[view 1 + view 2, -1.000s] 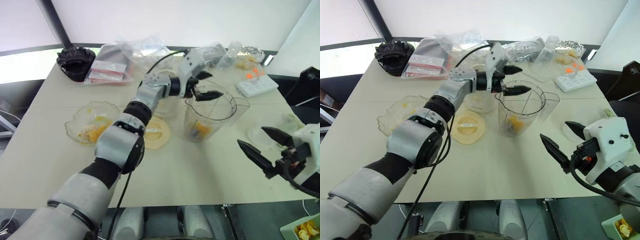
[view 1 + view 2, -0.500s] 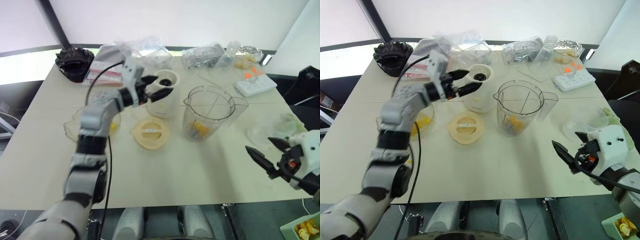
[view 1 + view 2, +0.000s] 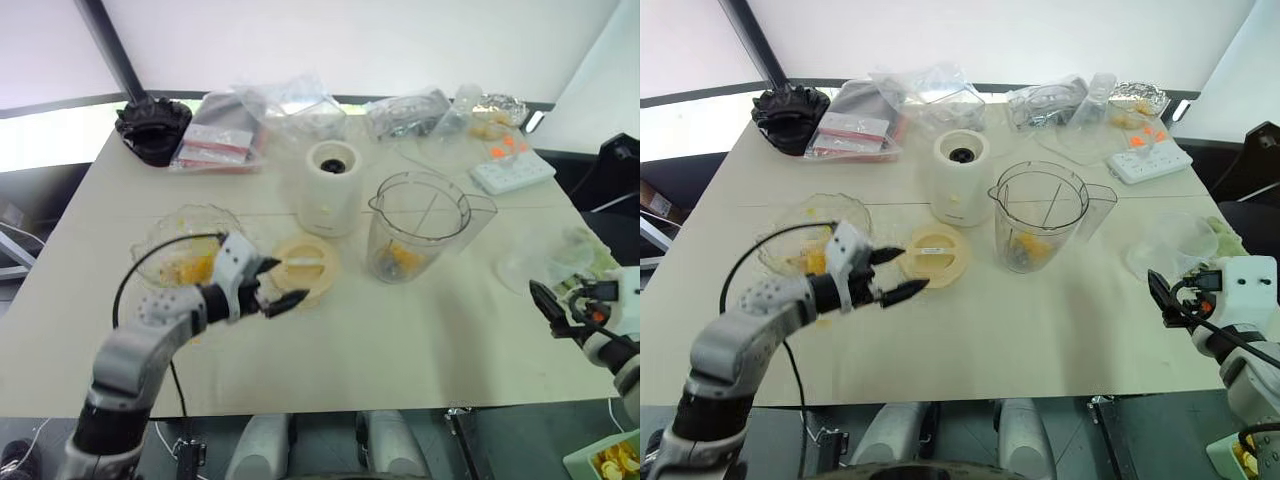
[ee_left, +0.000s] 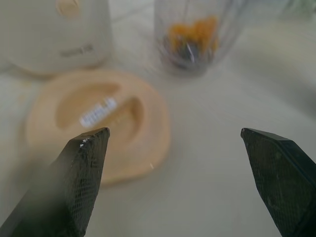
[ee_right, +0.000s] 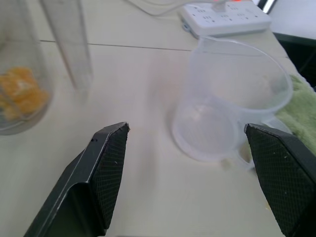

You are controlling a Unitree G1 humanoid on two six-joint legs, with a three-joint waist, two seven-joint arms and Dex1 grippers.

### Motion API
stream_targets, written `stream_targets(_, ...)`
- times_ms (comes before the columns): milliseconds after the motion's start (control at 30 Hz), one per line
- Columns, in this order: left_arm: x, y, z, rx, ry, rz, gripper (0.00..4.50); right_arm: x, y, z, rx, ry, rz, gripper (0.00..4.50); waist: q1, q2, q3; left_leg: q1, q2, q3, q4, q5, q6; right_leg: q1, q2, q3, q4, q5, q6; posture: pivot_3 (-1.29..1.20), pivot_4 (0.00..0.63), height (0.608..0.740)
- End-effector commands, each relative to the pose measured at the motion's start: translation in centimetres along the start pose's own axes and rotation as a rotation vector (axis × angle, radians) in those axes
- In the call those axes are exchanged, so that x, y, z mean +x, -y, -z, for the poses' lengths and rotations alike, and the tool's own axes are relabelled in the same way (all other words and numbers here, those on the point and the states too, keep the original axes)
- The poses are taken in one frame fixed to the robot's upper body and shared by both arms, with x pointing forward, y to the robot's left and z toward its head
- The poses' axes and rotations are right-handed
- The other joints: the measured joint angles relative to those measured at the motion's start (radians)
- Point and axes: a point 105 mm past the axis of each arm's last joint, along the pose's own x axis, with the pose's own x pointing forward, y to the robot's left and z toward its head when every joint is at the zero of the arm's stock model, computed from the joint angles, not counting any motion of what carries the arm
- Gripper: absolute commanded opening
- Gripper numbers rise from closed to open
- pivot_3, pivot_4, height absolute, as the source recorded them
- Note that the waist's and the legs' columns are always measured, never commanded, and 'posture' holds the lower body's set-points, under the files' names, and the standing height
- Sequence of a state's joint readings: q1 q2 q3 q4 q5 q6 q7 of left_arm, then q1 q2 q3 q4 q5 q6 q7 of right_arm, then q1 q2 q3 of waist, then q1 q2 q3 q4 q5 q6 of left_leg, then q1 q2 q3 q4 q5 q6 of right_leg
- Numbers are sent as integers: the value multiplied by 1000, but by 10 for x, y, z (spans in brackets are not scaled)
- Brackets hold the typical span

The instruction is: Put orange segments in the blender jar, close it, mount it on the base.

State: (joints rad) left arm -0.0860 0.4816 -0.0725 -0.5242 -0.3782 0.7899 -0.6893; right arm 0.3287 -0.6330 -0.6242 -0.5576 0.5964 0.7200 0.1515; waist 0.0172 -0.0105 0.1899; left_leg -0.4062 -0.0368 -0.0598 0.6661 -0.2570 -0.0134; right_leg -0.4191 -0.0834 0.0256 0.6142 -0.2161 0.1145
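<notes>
The blender jar (image 3: pixel 1040 222) stands upright just right of centre in the head views, uncapped, with orange segments (image 3: pixel 1026 245) lying at its bottom around the blades. It looks a light, stiff, smooth-walled plastic pitcher, likely slippery and apt to tip if pushed high up; its side handle (image 3: pixel 1099 208) toward the right seems the surest hold. The cream lid (image 3: pixel 934 255), flat on the table left of the jar, is probably thin and rigid, best pinched across its rim. The base (image 3: pixel 960 177) stands behind the lid, near the jar's left. The left gripper (image 3: pixel 890 273) hovers low at the lid's left edge, jaws spread wide and empty. The right gripper (image 5: pixel 197 185) sits at the right edge, also wide apart and holding nothing, facing a clear measuring cup (image 5: pixel 231 98). A scalloped glass dish (image 3: pixel 158 250) lies left. Bare tabletop (image 3: pixel 1030 330) in front gives free room; bags crowd the far edge
</notes>
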Motion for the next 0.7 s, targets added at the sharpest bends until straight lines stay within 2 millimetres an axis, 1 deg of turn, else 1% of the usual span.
stream_targets(33, 6, 23, -20, 51, 92, 37, 4437, 1, 15, 3, 11, 7, 80, 3868, -1, 0, 0, 0, 0, 0, 0, 0, 0, 0, 0, 0, 0, 0, 0, 0, 150, 740)
stream_targets(167, 15, 35, -22, 43, 111, 43, 4437, 6, 33, 16, 45, -43, 171, 3868, -6, 3, -2, 1, 0, 1, 0, 0, 0, 0, 0, 0, 0, 0, 0, 0, 150, 740)
stream_targets(267, 19, 40, -23, 38, 119, 43, 4437, 10, 42, 19, 48, -49, 200, 3868, -6, 4, -3, 1, 0, 1, 0, 0, 0, 0, 1, 0, 0, 0, 0, 0, 150, 740)
stream_targets(433, 22, 38, -22, 42, 116, 25, 4437, 20, 52, 23, 89, -65, 239, 3868, -7, 7, -4, 1, 0, 1, 0, 0, 0, 0, 1, 0, 0, 0, 0, 0, 150, 740)
stream_targets(700, 23, 40, -23, 43, 119, 5, 4437, 27, 63, 32, 153, -93, 286, 3868, -6, 8, -5, 1, 0, 1, 0, 0, 0, 0, 1, 0, 0, 0, 0, 0, 150, 740)
